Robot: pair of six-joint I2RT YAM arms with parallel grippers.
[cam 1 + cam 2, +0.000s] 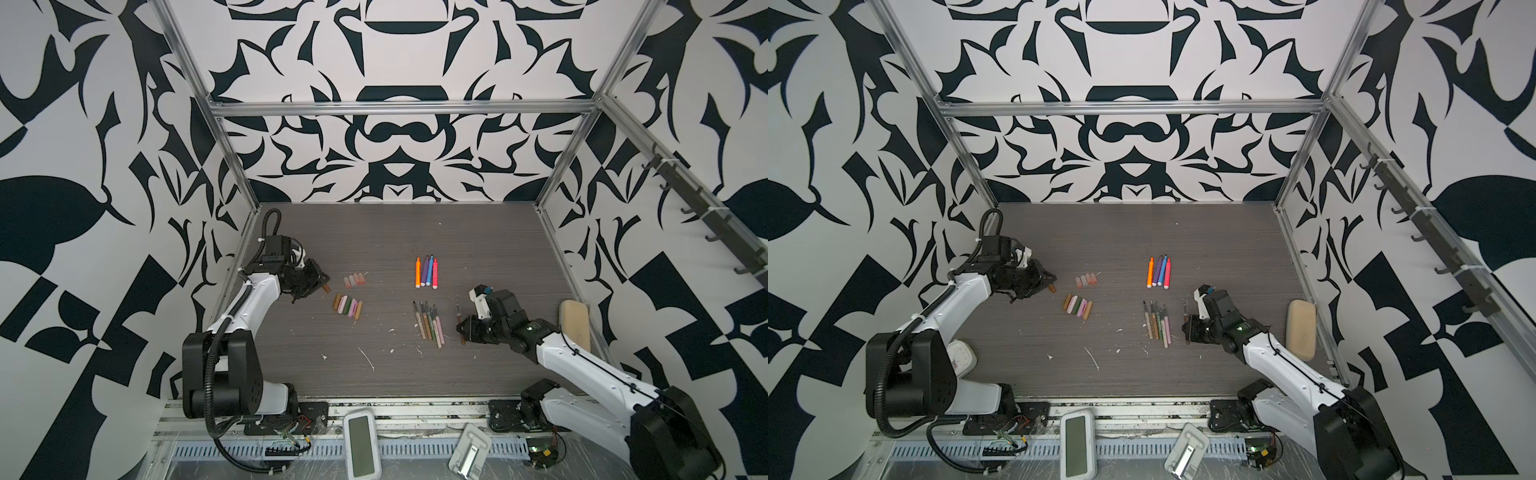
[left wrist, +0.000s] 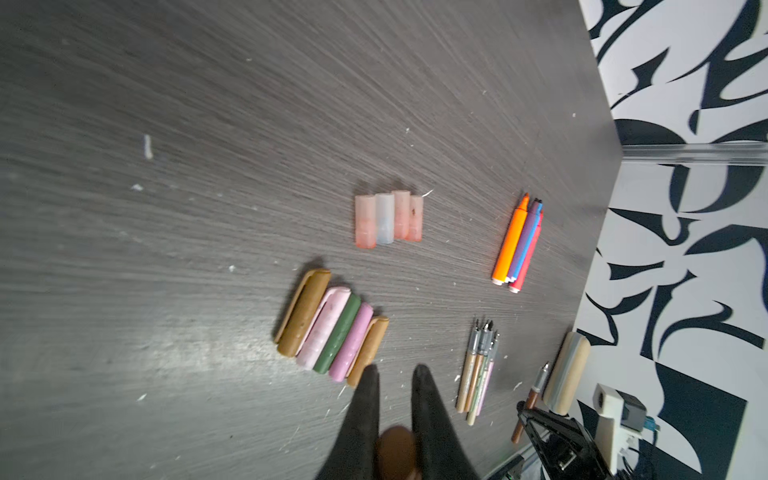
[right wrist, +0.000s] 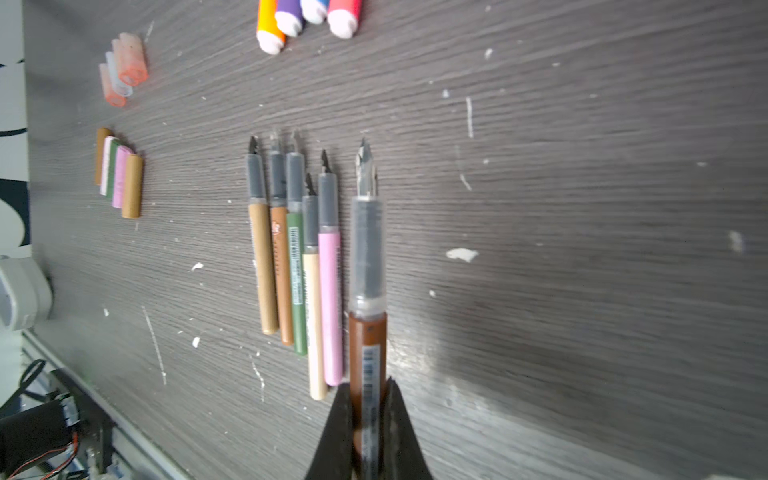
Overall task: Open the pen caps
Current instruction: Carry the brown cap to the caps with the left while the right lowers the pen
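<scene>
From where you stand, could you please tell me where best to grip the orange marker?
Probably mid-barrel, from above, pinching across its width: the orange marker lies flat at the group's outer edge, one side free, the purple marker against its other side.

- Both top views are bright and evenly lit from overhead; the dark grey wood-grain table (image 1: pixel 395 232) carries only faint, soft shadows under the arms.
- Wide-angle distortion splays and bends the silver aluminium frame rails (image 1: pixel 399 109) toward the picture edges; fine detail is soft.
- Left wrist view: pale glare sheens the table, the grain smears into streaks, and the black left claw (image 2: pixel 397 370) gripping the stubby brown plastic cap (image 2: pixel 397 453) is out of focus.
- Right wrist view: the slim brown-barrelled pen (image 3: pixel 368 340) pinched in the black right claw (image 3: pixel 368 384) is fairly sharp; a glare patch and a soft dark shadow lie on the table beside it; farther table blurs.
</scene>
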